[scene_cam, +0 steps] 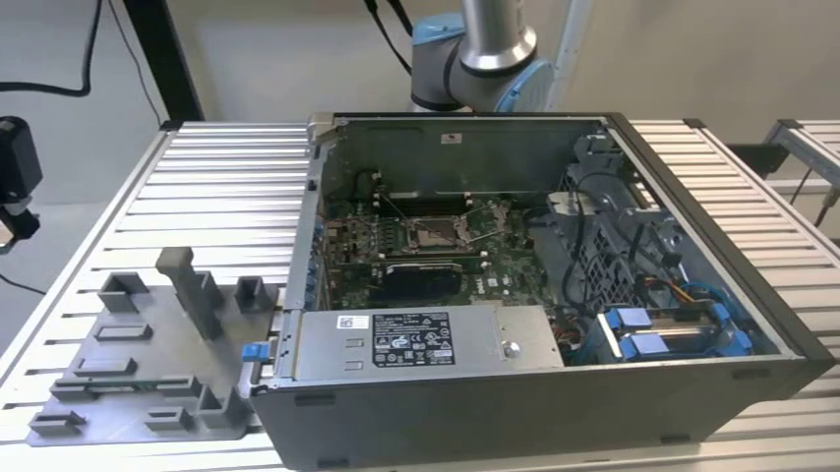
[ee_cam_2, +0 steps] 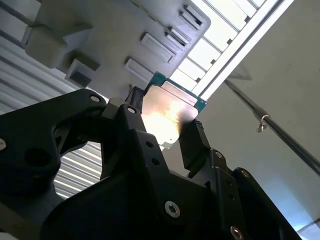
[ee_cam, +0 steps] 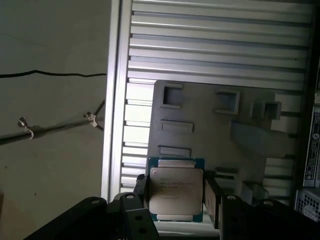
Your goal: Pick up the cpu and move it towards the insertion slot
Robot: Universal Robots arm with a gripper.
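Over the grey tray (ee_cam: 200, 107), the jaws clamp the cpu (ee_cam: 176, 192); slatted table (ee_cam: 215, 40) around.

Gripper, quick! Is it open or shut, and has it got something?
Gripper: shut, its fingers holding the cpu by two opposite edges, with the grey tray behind it.

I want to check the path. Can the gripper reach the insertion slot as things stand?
Probably yes: the computer case stands open, nothing covers the insertion slot, and the gripper holds the cpu.
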